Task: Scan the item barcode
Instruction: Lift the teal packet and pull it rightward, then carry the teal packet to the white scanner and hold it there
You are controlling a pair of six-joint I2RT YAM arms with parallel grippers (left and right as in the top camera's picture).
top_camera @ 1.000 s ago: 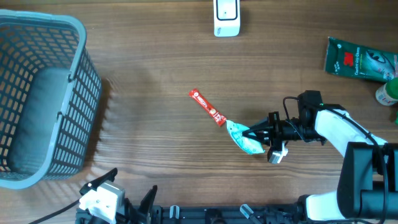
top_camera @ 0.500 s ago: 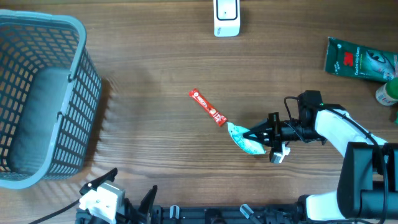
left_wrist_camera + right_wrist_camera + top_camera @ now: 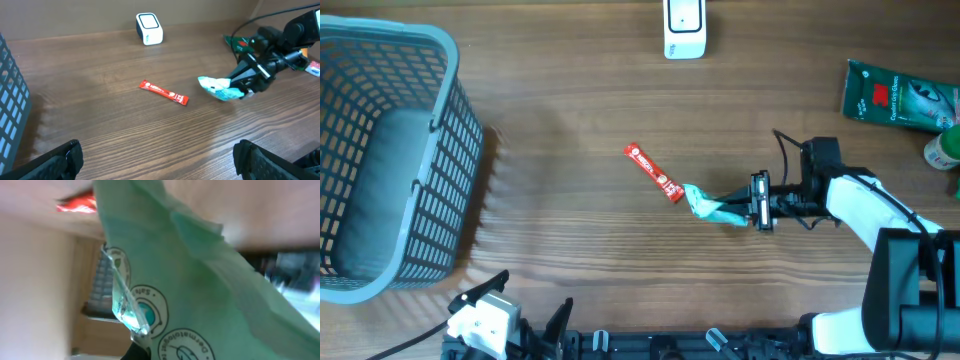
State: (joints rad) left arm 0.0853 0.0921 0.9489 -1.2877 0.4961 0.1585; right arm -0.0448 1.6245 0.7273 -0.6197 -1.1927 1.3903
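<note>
**R gripper pinching teal packet, mid-table**

Nearest, at the front edge: L gripper (image 3: 157, 150), fingers spread wide, nothing btwn them. Next back, R gripper (image 3: 744, 212) sits low over table (image 3: 570, 110), fingers pressed together on one end of the packet (image 3: 708, 205). Packet is right of centre and sticks out toward the left. R wrist cam is filled w/ its teal film and round printed logos. Packet's free tip is in the air above the table, clear of the red stick (image 3: 654, 173). Basket (image 3: 460, 150) at far left. Furthest back: white scanner (image 3: 684, 28) at centre, well apart from packet; green bag (image 3: 900, 97) at the right corner.
</note>
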